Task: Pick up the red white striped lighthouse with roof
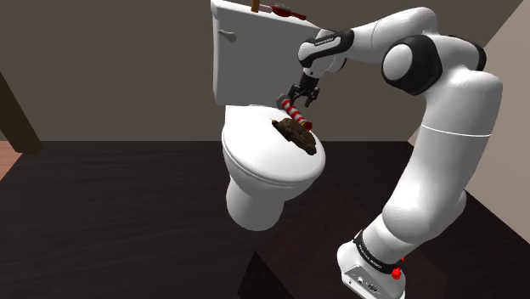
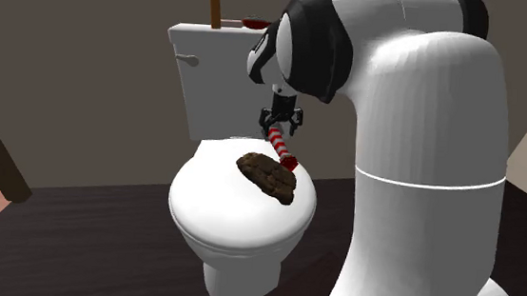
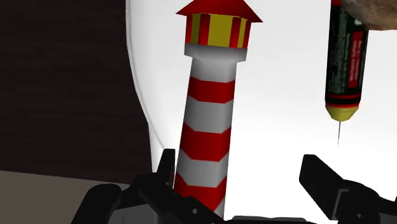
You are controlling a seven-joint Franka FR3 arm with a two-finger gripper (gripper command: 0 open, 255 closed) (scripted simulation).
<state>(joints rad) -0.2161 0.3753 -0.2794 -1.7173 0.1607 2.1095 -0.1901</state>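
Observation:
The lighthouse [image 3: 207, 121], red and white striped with a red roof and a yellow-and-red lantern band, lies tilted over the white toilet lid [image 1: 263, 153]. Its roof end points at a brown lumpy object [image 1: 297, 134]. My gripper [image 3: 240, 164] is at the lighthouse's base. The fingers stand apart, with the base close against one finger [image 3: 167, 167] and a clear gap to the other. In the shoulder view the gripper [image 1: 300, 97] hovers just above the striped lighthouse [image 1: 296, 111]. In the second exterior view, the lighthouse [image 2: 281, 145] slants down from the gripper [image 2: 280, 122] toward the brown object [image 2: 267, 174].
A dark cylinder with a red label, yellow tip and thin needle [image 3: 343, 63] lies beside the lighthouse on the lid. The toilet tank [image 1: 250, 59] rises behind, with a brown stick [image 2: 216, 10] and small red items [image 1: 284, 10] on top. Dark floor surrounds the toilet.

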